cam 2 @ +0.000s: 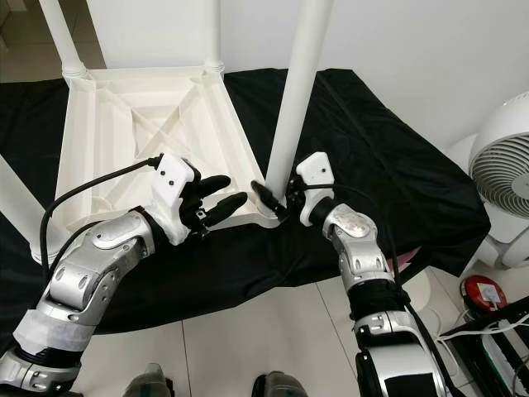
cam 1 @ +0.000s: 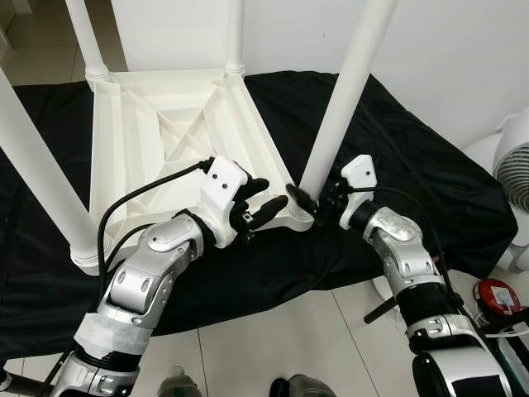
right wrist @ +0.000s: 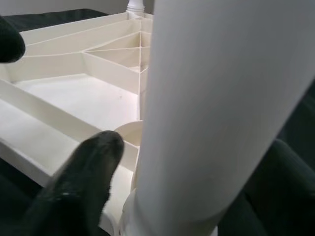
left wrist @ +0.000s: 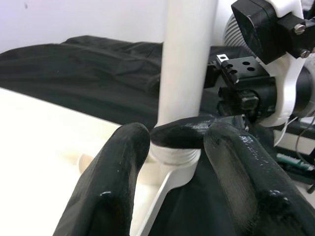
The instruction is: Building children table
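An upturned white plastic children's table (cam 1: pixel 157 124) lies on a black cloth (cam 1: pixel 413 157) spread over a raised work table, its round white legs pointing up. The right pincer (cam 1: pixel 307 201) is open around the base of the near-right white leg (cam 1: pixel 343 99), not yet gripping it. The left pincer (cam 1: pixel 258 201), fingers (left wrist: pixel 115 187) parted and released, hovers just left of that leg above the table's near edge; a white fan (cam 2: pixel 504 165) stands at far right.

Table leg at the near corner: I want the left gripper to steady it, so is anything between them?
Only the right gripper, already at the leg base; the left gripper faces it across the tabletop corner.
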Robot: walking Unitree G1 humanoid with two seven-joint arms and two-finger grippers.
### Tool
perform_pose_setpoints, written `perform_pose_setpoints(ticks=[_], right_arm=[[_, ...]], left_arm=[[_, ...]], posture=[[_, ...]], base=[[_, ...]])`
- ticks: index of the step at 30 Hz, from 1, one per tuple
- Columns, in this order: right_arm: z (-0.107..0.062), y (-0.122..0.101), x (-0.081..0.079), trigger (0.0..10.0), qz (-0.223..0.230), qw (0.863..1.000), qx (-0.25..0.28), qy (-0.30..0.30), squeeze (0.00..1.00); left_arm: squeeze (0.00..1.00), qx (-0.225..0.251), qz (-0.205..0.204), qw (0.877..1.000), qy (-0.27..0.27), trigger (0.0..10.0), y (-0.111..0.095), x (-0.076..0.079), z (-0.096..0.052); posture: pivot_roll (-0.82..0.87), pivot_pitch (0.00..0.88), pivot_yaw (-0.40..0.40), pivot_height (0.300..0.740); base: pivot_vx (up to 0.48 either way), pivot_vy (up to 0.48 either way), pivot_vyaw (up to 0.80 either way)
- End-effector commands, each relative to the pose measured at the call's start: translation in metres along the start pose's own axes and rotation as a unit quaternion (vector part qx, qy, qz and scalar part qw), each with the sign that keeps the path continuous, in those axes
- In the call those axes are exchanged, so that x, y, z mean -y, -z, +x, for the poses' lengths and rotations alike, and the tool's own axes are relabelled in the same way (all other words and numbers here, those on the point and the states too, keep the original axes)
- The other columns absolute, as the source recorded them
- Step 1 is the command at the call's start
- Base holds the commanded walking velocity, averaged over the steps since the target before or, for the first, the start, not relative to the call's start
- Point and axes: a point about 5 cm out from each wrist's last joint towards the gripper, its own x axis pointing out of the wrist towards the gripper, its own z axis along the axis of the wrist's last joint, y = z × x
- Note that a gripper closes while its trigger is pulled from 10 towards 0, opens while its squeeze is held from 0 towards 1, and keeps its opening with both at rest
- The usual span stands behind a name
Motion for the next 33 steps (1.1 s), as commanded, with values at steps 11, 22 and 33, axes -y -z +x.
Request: perform_pose_setpoints(ticks=[11, 22, 33], right_arm=[[-0.002, 0.016, -0.008, 0.0, 0.019, 0.999, -0.016, -0.045, 0.00], [-0.001, 0.007, -0.012, 10.0, 0.036, 0.996, 0.019, 0.075, 0.00], [0.010, 0.010, -0.019, 10.0, 0.081, 0.954, -0.026, 0.286, 0.00]], left_arm=[[0.00, 0.000, 0.010, 0.999, 0.035, 10.0, 0.002, 0.008, 0.004], [0.00, -0.012, 0.029, 0.999, 0.018, 10.0, 0.015, 0.012, 0.002], [0.00, 0.002, 0.028, 0.999, -0.016, 10.0, 0.011, 0.002, 0.001]], posture=[[0.08, 0.000, -0.062, 0.740], [0.08, 0.019, -0.076, 0.740], [0.08, 0.019, -0.077, 0.740]], base=[[0.000, 0.000, 0.00], [0.000, 0.000, 0.00], [0.000, 0.000, 0.00]])
